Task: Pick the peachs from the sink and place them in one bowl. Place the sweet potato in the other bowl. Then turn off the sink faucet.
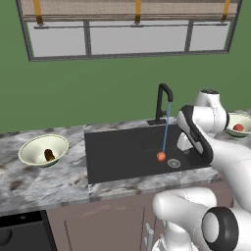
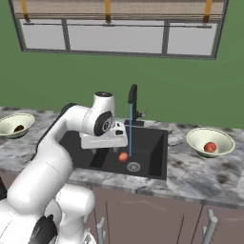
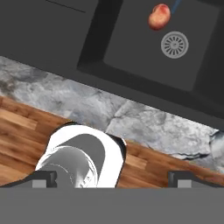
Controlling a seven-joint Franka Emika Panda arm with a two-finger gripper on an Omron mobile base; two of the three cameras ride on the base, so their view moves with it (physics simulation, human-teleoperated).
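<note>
Tool [image 3: 112, 177] hangs over the near side of the sink [image 1: 117, 147], finger tips [image 3: 43, 178] spread wide, nothing between them. In the hand view the tips sit at the bottom edge, over the wooden floor in front of the grey marbled tabletop [image 3: 87, 105].

One peach [image 3: 159, 16] lies on the black basin floor, just beside the silver drain ring [image 3: 175, 44], well apart from the tool and beyond it. In the right base view, this peach [image 2: 123, 157] sits to the right of the hand and lower.

Faucet [image 1: 163, 103] running: thin blue stream [image 1: 166, 127] comes down right by the peach [image 1: 161, 156].

Second peach [image 2: 209, 147] rests in the bowl on the right [image 2: 224, 138]. Sweet potato [image 1: 49, 155] rests in the bowl on the left [image 1: 29, 149]. Both bowls stand on the tabletop either side of the sink, far from the tool.
</note>
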